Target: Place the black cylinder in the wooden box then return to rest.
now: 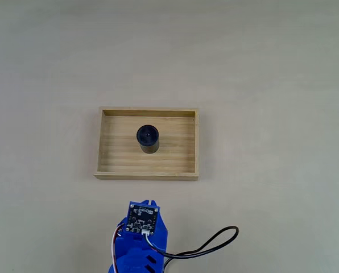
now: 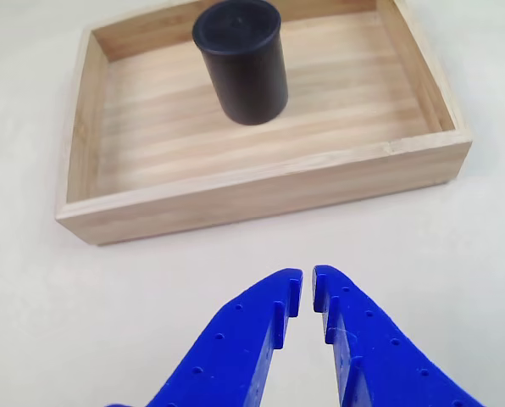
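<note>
Plain pale beige tabletop (image 1: 283,68) carried the whole scene, matte and without markings.

**Task status.** The small matte black cylinder (image 1: 148,139) stood upright on the plank-grained floor of the shallow rectangular light-wood box (image 1: 197,145), near the middle and somewhat toward the far wall as the fixed view showed it. It touched none of the four low walls. The placement step therefore appeared complete. The blue plastic two-finger pincer (image 2: 307,288) was outside the box, on the near side of its front wall and apart from it, over bare tabletop. Its two fingertips were drawn together with only a thin slit between them, clenched on nothing. In the fixed view the blue arm (image 1: 140,244) sat at the bottom edge with a small circuit board on top and a black cable (image 1: 209,244) looping off to the right. What remained, by judgement, was the return to rest; whether the arm had already reached that pose could not be told.

**Condition of the cylinder.** In the other view the cylinder (image 2: 240,64) showed a flat round top, straight smooth sides and a dull, non-reflective finish. It was far smaller than the box (image 2: 261,191), stood level, and showed no tilt or lean.
</note>
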